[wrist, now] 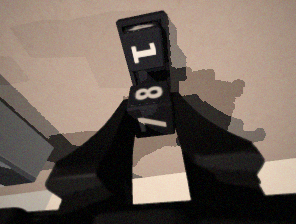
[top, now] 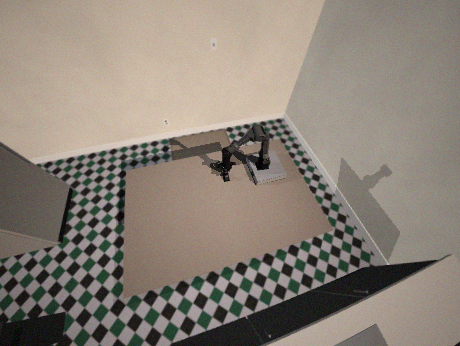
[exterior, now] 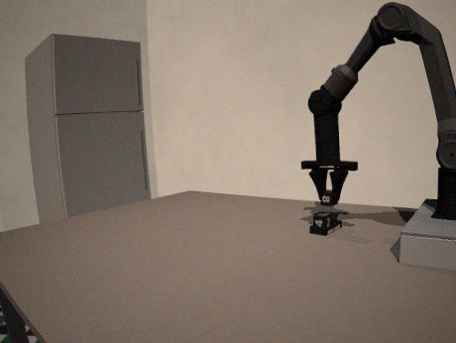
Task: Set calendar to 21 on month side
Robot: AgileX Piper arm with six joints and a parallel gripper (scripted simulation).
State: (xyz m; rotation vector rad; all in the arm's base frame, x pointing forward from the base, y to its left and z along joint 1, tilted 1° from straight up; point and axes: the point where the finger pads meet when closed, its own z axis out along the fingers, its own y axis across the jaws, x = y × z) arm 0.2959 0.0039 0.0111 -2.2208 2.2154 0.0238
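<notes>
My gripper (exterior: pixel 326 197) points straight down and is shut on a dark calendar cube (exterior: pixel 326 199). In the wrist view this held cube (wrist: pixel 150 107) shows a white 8 on one face and a 7 on the face below it, between my two fingers. The dark tray (exterior: pixel 325 228) lies flat on the table just below the held cube. The second cube (exterior: pixel 321 221) stands in the tray and shows a 4 and a 2 on its sides. In the wrist view its top face shows a 1 (wrist: pixel 146 54). The held cube hangs a little above the tray, apart from it.
The arm's grey base block (exterior: pixel 428 238) stands on the table to the right of the tray. A grey fridge (exterior: pixel 89 124) stands beyond the table at the far left. The arm (top: pixel 250 150) works at the table's far corner, near the walls.
</notes>
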